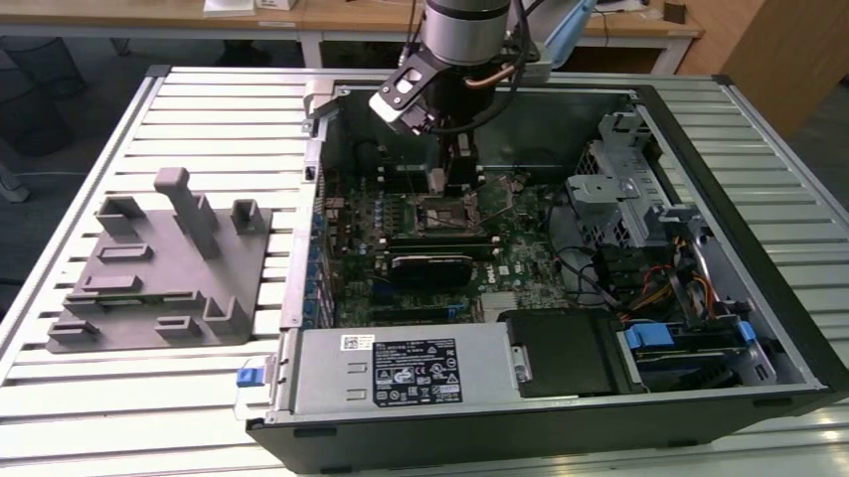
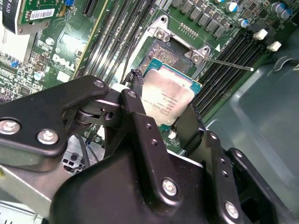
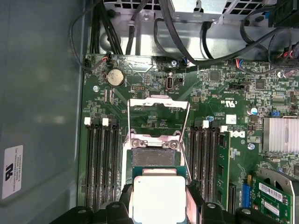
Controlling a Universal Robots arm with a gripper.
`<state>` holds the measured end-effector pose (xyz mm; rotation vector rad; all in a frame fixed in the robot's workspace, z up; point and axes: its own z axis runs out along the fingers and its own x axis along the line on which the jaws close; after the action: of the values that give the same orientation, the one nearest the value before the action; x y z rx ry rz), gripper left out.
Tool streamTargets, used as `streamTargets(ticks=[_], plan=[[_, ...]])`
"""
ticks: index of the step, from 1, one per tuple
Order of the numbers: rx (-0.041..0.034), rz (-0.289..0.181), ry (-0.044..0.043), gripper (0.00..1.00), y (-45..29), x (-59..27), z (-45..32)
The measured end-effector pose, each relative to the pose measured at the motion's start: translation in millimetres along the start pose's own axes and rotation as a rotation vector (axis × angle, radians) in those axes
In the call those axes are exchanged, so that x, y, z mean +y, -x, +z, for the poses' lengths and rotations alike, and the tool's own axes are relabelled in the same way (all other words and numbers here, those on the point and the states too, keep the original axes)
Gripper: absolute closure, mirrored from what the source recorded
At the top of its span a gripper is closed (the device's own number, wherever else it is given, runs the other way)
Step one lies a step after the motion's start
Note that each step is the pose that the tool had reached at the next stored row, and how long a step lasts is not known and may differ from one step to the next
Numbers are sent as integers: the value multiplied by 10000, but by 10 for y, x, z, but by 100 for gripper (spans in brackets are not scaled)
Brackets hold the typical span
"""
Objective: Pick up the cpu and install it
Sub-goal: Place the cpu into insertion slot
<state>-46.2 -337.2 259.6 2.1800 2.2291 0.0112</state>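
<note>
The cpu (image 2: 169,99), a flat square chip with a silvery metal top, is clamped by its edges in my gripper (image 2: 162,112), which is shut on it. It hangs tilted just above the open black socket (image 2: 161,56) on the green motherboard. In the first wrist view the cpu (image 3: 159,198) sits between the black fingers (image 3: 125,198), right beside the socket (image 3: 154,157), whose metal load plate (image 3: 159,105) is flipped up. In the exterior view my gripper (image 1: 451,177) reaches down into the computer case, over the socket (image 1: 444,211).
The open computer case (image 1: 743,238) lies on a slatted table (image 1: 199,119). A grey tray with upright blocks (image 1: 159,268) stands at the exterior view's left. Memory slots (image 3: 100,163) flank the socket. Cables (image 3: 187,44), a drive cage (image 1: 623,194) and a power supply (image 1: 398,373) crowd the case.
</note>
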Motion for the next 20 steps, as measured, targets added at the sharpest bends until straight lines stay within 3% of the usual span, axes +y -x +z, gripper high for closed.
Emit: streamTargets(ticks=[20], plan=[[0,0,-1,47,0,-1,31]])
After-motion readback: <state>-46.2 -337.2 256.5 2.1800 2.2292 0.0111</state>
